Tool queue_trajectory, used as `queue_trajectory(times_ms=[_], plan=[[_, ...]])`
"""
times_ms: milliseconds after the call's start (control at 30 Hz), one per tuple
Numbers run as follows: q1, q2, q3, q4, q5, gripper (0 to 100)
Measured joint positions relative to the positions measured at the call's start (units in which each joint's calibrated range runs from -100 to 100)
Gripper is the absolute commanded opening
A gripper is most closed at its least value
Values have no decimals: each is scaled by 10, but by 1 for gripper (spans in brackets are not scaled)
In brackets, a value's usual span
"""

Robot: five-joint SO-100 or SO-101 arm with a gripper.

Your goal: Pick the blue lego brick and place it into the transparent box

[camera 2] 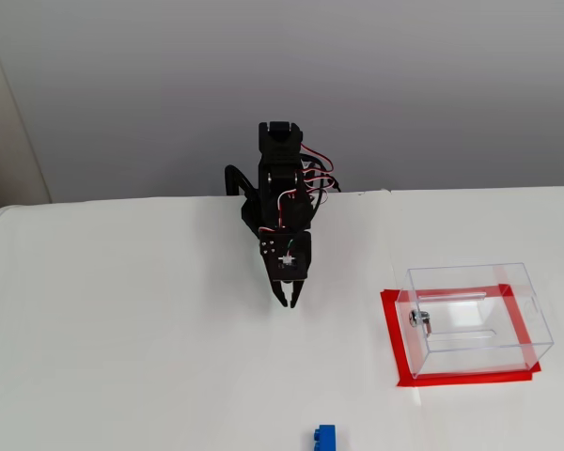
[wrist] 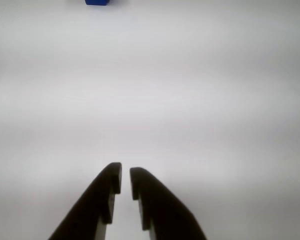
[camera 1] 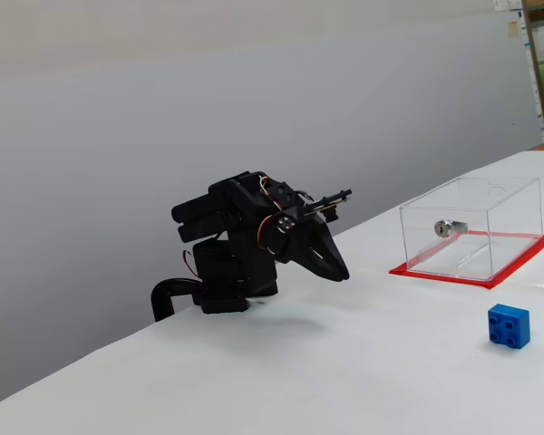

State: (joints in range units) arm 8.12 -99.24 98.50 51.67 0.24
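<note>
Blue lego brick [wrist: 97, 2] sits far ahead in the wrist view, the empty fingers [wrist: 125, 172] nearly together. Both fixed views show it on the white table [camera 1: 344, 381], well apart from the transparent box [camera 1: 471, 228]. Reaching comes next, fingers not yet widened.

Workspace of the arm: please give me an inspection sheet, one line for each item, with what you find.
Surface: white table, plain and smooth.
Blue lego brick: blue lego brick lies free on the table, apart from the arm; in the wrist view only its edge shows at the top.
Transparent box: transparent box stands on its red base plate, a silver lock on its side; no brick inside.
Clutter: nothing seen.
Gripper: gripper hangs low over the table, holding nothing; jaws nearly closed, a thin gap between them.
Cables: red and white wires looped on the arm.
Surroundings: grey wall behind; shelving at the far right of a fixed view.
</note>
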Motion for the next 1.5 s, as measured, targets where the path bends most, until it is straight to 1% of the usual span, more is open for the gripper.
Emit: queue_trajectory(times_ms=[200,400,500,667,933,1200,1367,1500], plan=[[-29,0,-22,6,0,2],[-92,0,-34,6,0,2],[-140,0,-35,6,0,2],[-172,0,-35,6,0,2],[-163,0,-56,6,3,2],[-68,14,-56,6,5,2],[-59,41,-60,6,4,2],[-58,79,-108,8,4,2]])
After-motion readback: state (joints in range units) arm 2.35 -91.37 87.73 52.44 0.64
